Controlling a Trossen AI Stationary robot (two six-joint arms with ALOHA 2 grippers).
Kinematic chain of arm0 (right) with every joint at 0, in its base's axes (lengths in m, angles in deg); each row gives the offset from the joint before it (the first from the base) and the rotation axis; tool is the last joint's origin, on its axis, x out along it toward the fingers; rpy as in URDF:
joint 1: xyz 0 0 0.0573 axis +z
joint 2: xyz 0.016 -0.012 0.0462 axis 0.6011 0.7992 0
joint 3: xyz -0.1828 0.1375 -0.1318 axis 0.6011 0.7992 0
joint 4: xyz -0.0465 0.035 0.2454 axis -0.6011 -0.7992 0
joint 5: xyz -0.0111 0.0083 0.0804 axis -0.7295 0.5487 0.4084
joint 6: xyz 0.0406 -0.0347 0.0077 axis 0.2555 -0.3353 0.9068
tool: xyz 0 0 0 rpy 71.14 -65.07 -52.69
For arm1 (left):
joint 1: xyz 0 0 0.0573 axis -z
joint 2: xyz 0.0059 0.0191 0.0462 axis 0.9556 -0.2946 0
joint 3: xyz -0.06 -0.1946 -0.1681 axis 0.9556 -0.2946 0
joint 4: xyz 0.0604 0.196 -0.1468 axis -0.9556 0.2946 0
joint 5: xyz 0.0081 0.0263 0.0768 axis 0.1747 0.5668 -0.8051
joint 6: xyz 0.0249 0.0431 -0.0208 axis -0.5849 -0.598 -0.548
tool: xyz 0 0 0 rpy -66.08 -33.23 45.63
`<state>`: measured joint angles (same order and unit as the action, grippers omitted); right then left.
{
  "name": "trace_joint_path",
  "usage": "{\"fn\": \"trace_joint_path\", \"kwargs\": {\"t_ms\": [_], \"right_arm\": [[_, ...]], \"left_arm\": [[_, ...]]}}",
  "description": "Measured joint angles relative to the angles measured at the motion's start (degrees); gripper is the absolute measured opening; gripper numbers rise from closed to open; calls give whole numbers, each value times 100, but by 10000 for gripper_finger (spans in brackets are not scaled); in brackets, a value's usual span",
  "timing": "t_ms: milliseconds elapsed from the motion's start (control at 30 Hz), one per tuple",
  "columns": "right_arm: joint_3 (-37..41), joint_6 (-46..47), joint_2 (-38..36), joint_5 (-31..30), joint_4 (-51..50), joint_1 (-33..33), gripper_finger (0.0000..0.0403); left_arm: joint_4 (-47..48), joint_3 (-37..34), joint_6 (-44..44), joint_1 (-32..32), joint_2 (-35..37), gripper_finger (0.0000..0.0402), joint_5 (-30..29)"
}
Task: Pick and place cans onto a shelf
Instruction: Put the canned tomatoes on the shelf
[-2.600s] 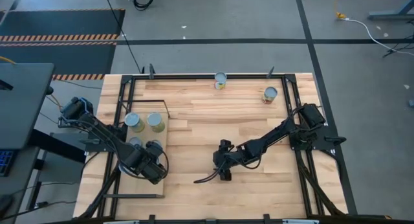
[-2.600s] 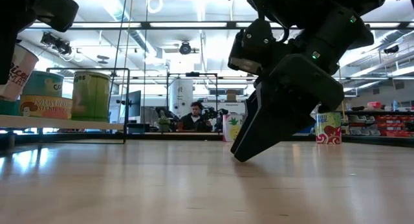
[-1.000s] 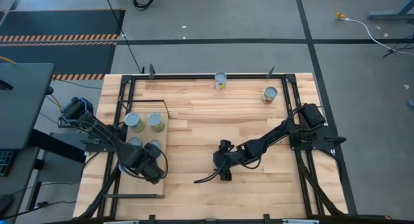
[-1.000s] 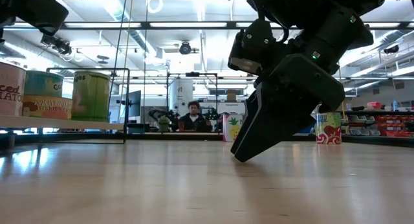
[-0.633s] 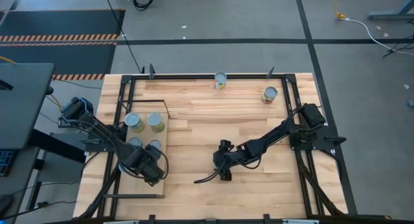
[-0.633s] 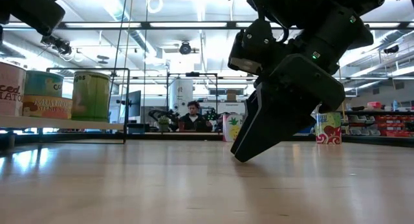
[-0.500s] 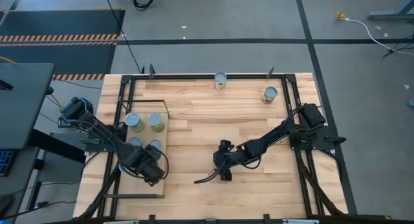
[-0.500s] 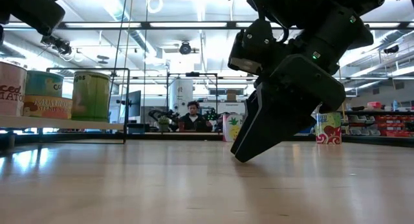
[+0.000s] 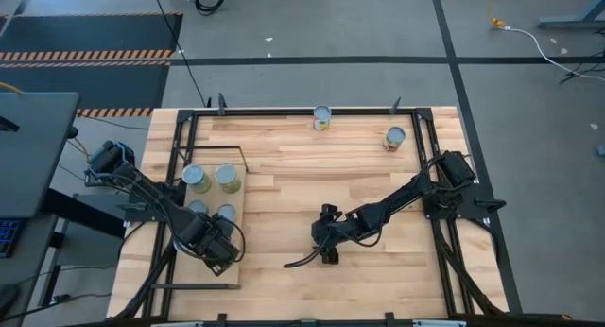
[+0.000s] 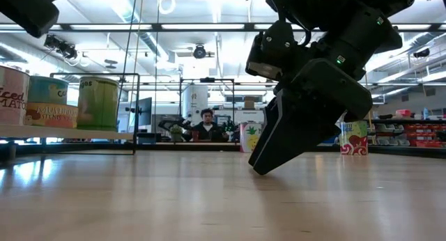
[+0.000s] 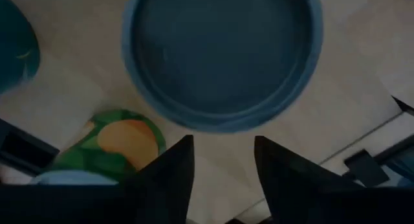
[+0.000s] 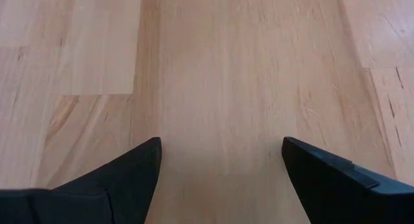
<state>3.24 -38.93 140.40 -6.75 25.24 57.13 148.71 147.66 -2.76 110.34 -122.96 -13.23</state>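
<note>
Your left gripper (image 9: 216, 247) hovers over the shelf (image 9: 236, 261), just above a blue-topped can (image 11: 223, 56) that stands there; its fingers (image 11: 169, 179) are parted, with nothing between them. The can looks released, so I judge the step in hand to be clearing away from it. Lift straight up off the shelf before you swing sideways: 4 cans stand on it, 2 at the back (image 9: 196, 177) (image 9: 227, 177) and 2 nearer ones (image 9: 225, 214) right beside the gripper, and a sideways drift could knock one over. The green and orange labelled can (image 11: 119, 143) sits very close to one finger, so keep the fingers apart and do not rotate the wrist until you are above the can tops.

2 cans are left off the shelf, at the table's far edge: one (image 9: 321, 117) near the middle, one (image 9: 394, 137) further from the shelf. Your right gripper (image 9: 324, 247) waits low over the bare tabletop (image 12: 226, 88), well apart from the shelf, fingers spread wide and empty.
</note>
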Motion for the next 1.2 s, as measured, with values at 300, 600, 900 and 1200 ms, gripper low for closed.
{"fn": "trace_joint_path", "kwargs": {"t_ms": [300,600,900,1200], "right_arm": [[0,-2,0,2,0,-11,327],[0,46,0,0,-9,7,327],[-2,33,0,0,-35,2,327],[-2,11,0,0,-37,-17,327]], "left_arm": [[1001,992,-213,-17,267,241,-1452],[583,479,-516,-353,70,181,-1448],[389,284,-601,-343,41,11,-1281],[47,303,-925,-248,51,12,-1108]]}}
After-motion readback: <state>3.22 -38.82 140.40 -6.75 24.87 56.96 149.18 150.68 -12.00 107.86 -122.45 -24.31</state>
